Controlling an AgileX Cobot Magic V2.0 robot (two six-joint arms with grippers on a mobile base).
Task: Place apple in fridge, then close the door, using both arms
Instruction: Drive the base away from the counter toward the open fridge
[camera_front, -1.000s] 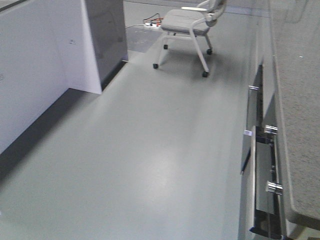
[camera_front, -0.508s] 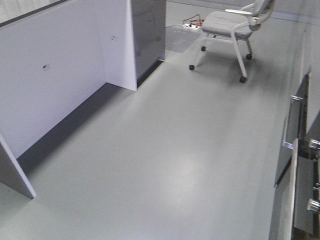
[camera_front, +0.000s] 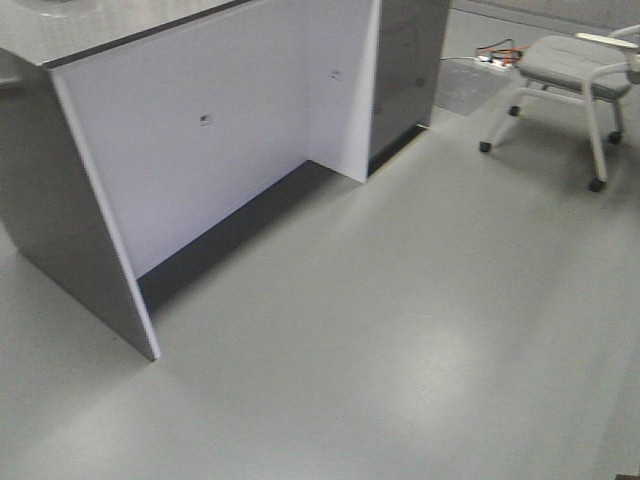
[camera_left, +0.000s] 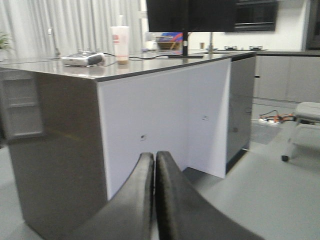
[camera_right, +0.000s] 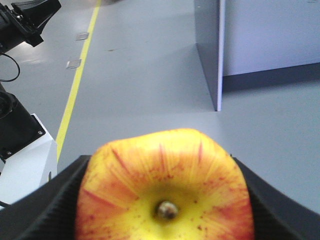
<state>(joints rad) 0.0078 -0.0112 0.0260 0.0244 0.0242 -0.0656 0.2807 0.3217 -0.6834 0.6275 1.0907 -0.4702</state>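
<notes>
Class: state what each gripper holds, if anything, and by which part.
The right gripper holds the apple by its two opposite sides, one finger against each. The left gripper is shut, holding nothing.

The apple (camera_right: 165, 185) runs off the bottom edge of the right wrist view, and the pads (camera_right: 45, 210) of the right gripper (camera_right: 164, 205) beside it are out of focus and cropped there too. In the left wrist view, the left gripper (camera_left: 154, 165) is blurred and cut off below, and the cup (camera_left: 120, 42) label is unreadable. The chair (camera_front: 575, 65) is cropped by the front view's right edge.
</notes>
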